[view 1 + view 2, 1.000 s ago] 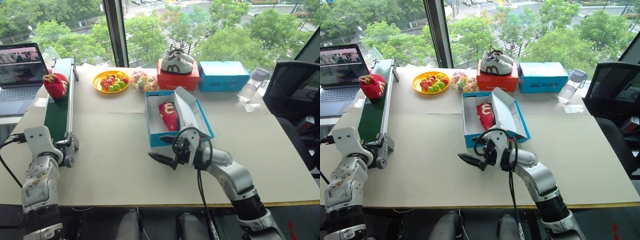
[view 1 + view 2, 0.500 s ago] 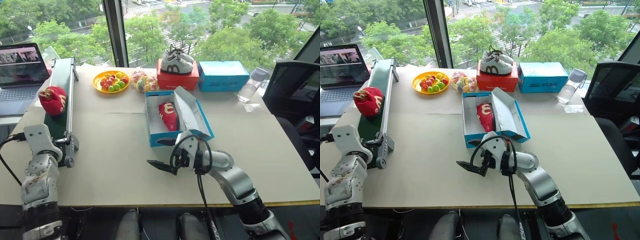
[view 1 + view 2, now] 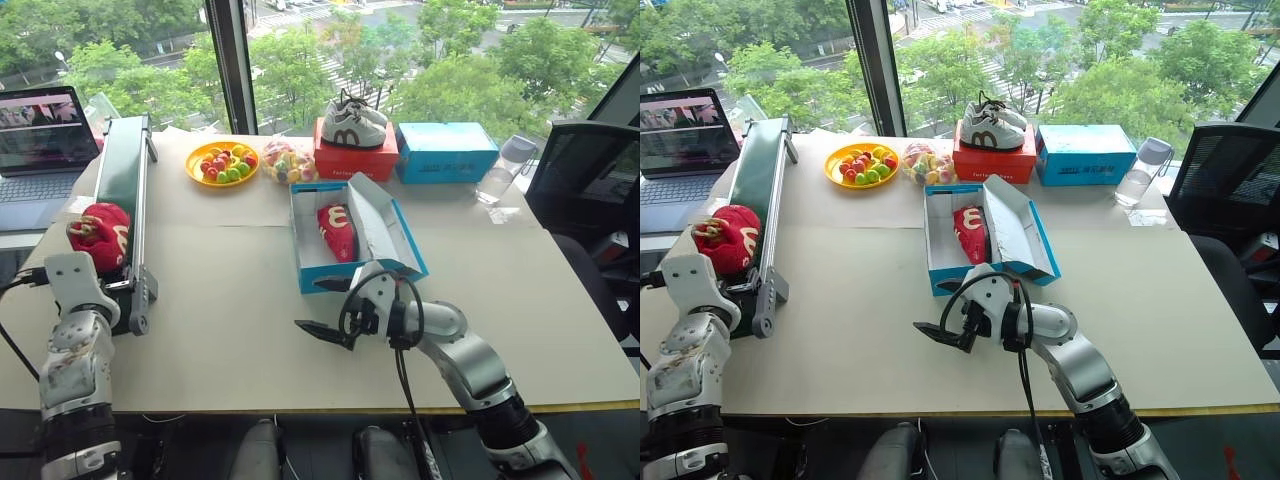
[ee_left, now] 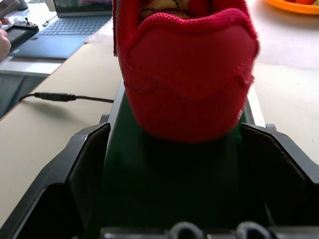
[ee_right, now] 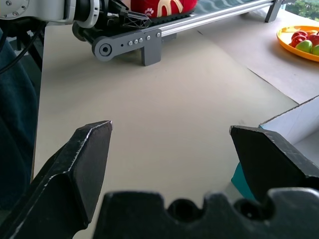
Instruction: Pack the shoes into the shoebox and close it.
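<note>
My left gripper [image 4: 172, 149] waits spread wide at the conveyor's [image 3: 120, 190] end, ready for the red shoe [image 3: 103, 233] sitting just ahead. One shoe [image 3: 338, 230] lies in the open shoebox [image 3: 352, 240]. My right gripper [image 3: 320, 307] hovers over the worktop [image 3: 230, 300], spread, empty.

Bright daylight is coming in through the window [image 3: 330, 60] behind the table [image 3: 230, 300], and soft shadows are falling toward the camera. In the left wrist view the red shoe [image 4: 187, 74] is looking slightly blurred.
</note>
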`<action>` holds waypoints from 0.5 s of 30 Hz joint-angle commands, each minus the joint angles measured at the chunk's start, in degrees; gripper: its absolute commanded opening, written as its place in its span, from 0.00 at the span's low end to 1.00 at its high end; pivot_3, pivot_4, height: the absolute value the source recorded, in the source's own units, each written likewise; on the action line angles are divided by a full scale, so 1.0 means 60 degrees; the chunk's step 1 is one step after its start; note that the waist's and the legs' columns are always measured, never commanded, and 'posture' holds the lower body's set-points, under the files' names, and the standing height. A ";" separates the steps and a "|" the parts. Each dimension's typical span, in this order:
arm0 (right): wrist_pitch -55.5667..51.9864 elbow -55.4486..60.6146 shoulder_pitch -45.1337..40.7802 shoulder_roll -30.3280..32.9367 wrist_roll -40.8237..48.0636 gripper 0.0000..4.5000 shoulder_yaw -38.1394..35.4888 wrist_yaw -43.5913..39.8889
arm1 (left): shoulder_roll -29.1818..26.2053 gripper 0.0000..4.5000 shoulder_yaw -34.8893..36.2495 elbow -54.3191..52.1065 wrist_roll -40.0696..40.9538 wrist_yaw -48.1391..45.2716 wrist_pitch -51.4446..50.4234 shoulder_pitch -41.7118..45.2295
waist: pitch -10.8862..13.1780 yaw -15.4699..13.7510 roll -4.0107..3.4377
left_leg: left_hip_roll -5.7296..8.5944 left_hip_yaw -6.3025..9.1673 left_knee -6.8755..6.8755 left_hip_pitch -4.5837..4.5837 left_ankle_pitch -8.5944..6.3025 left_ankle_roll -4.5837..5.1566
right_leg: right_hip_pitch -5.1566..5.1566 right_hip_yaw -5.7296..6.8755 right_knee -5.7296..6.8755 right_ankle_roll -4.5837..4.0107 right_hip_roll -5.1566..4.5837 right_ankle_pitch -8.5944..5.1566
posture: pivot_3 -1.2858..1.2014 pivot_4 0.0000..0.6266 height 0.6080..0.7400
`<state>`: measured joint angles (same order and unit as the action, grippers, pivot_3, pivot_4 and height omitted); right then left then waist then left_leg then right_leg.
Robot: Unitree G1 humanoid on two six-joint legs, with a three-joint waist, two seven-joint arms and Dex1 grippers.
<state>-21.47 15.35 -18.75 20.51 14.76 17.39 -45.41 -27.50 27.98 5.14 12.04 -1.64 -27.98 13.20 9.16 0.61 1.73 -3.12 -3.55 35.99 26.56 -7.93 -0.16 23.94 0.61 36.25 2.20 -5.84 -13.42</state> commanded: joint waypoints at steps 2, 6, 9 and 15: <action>0.0133 0.0231 -0.0077 -0.0049 0.0099 1.00 -0.0216 0.0072 | 0.0071 0.93 0.0221 -0.0094 0.0330 0.0011 -0.0416 0.0230 | -0.0001 0.0001 0.0001 | 0.0000 0.0000 0.0000 -0.0007 0.0000 0.0000 | 0.0000 0.0000 0.0000 0.0000 -0.0001 0.0000 | 0.52 0.24 1.00; 0.0058 0.0188 -0.0173 -0.0104 0.0189 1.00 -0.0353 0.0158 | 0.0380 0.66 0.0493 -0.0215 0.0820 0.0105 -0.0529 0.0598 | -0.0003 -0.0041 0.0005 | -0.0001 0.0002 0.0000 -0.0016 0.0000 -0.0001 | 0.0000 0.0006 0.0001 0.0000 -0.0001 0.0000 | 0.52 0.24 1.00; 0.0019 0.0075 -0.0236 -0.0116 0.0162 1.00 -0.0448 0.0217 | 0.0691 0.58 0.0660 -0.0621 0.1303 -0.0078 0.0024 0.0883 | -0.0003 -0.0082 0.0006 | -0.0001 0.0003 0.0000 -0.0022 0.0000 -0.0001 | -0.0005 0.0006 0.0003 -0.0001 -0.0001 0.0001 | 0.52 0.24 1.00; -0.2923 -0.0803 -0.1350 -0.1456 0.2321 1.00 -0.2548 0.2043 | 0.2008 0.58 -0.0650 -0.3265 0.2636 -0.1770 0.1645 0.0946 | -0.0008 -0.0186 0.0078 | -0.0002 0.0002 0.0005 -0.0018 0.0002 -0.0005 | -0.0059 0.0008 -0.0015 0.0000 -0.0002 0.0003 | 0.52 0.24 1.00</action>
<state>-27.38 11.92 -22.53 15.85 18.84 11.51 -40.29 -17.05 28.78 -4.69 23.79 -6.64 -21.12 18.82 9.11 -0.51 2.20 -3.14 -3.54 36.01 26.44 -7.92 -0.19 23.58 0.67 36.16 2.20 -5.85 -13.40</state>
